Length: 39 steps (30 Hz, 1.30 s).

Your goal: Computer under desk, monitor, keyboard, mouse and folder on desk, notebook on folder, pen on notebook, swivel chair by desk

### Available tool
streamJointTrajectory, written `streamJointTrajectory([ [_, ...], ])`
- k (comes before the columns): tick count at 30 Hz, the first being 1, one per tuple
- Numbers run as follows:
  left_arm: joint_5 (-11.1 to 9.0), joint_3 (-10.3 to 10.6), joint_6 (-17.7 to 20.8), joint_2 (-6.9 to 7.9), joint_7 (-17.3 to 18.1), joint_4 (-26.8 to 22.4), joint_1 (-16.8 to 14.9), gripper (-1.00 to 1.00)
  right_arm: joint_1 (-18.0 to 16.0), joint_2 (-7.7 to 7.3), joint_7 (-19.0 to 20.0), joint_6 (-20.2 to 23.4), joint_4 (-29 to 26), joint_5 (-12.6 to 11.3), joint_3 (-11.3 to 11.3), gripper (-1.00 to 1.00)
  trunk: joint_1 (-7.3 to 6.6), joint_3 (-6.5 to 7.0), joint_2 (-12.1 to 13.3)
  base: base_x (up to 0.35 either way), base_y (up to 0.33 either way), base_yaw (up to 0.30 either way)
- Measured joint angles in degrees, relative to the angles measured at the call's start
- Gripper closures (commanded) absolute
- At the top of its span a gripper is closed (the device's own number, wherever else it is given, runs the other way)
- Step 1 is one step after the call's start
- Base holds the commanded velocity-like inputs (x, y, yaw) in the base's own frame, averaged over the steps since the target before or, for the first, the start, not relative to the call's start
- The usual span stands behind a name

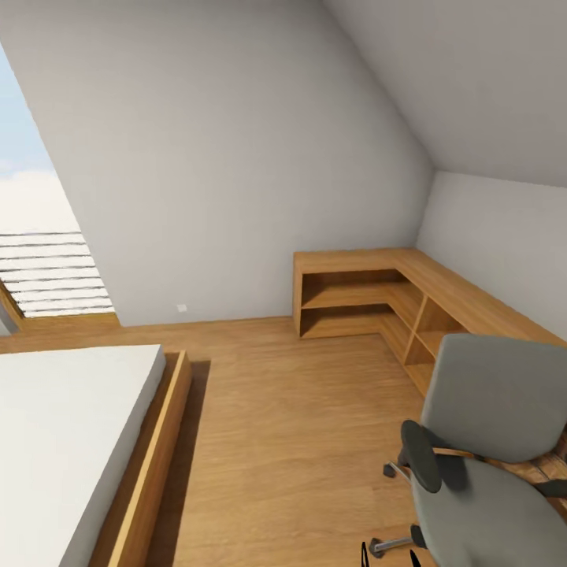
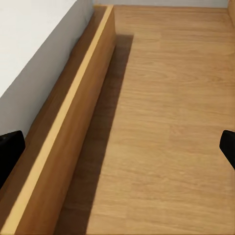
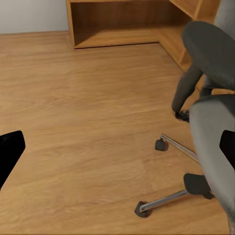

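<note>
The grey swivel chair [image 1: 494,409] stands on the wooden floor at the lower right of the head view, its seat partly cut off by the picture's edge. In the right wrist view the chair [image 3: 215,137] is close, with a dark armrest [image 3: 208,49] and a chrome wheeled base [image 3: 169,198]. My right gripper [image 3: 117,149] is open above the floor just beside that base, its black fingers [image 3: 11,152] wide apart. My left gripper [image 2: 117,149] is also open, hanging over bare floor beside the bed frame.
A bed [image 1: 63,425] with a white mattress and low wooden frame [image 2: 63,132] fills the left side. A wooden corner shelf unit [image 1: 354,291] runs along the far and right walls. A slanted window [image 1: 39,236] is at the left. Open floor [image 1: 291,441] lies between bed and chair.
</note>
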State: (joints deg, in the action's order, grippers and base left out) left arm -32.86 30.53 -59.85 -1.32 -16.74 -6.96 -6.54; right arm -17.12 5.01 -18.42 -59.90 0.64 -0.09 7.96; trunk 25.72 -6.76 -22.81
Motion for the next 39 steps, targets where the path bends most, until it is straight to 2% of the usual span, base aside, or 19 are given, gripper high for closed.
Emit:
streamJointTrajectory([
  [25, 0.0, -0.2, 0.0, 0.09, 0.0, 0.0, 0.0, -1.0, 0.0, -0.1, 0.0, 0.0, 0.0, -0.1, 0.0, -1.0, 0.0, 0.01, 0.0, 0.29, 0.182, 0.0],
  [39, 0.0, -0.2, 0.0, 0.09, 0.0, 0.0, 0.0, -1.0, 0.0, -0.1, 0.1, 0.0, 0.0, -0.1, 0.0, -1.0, 0.0, 0.01, 0.0, 0.316, 0.1, 0.0],
])
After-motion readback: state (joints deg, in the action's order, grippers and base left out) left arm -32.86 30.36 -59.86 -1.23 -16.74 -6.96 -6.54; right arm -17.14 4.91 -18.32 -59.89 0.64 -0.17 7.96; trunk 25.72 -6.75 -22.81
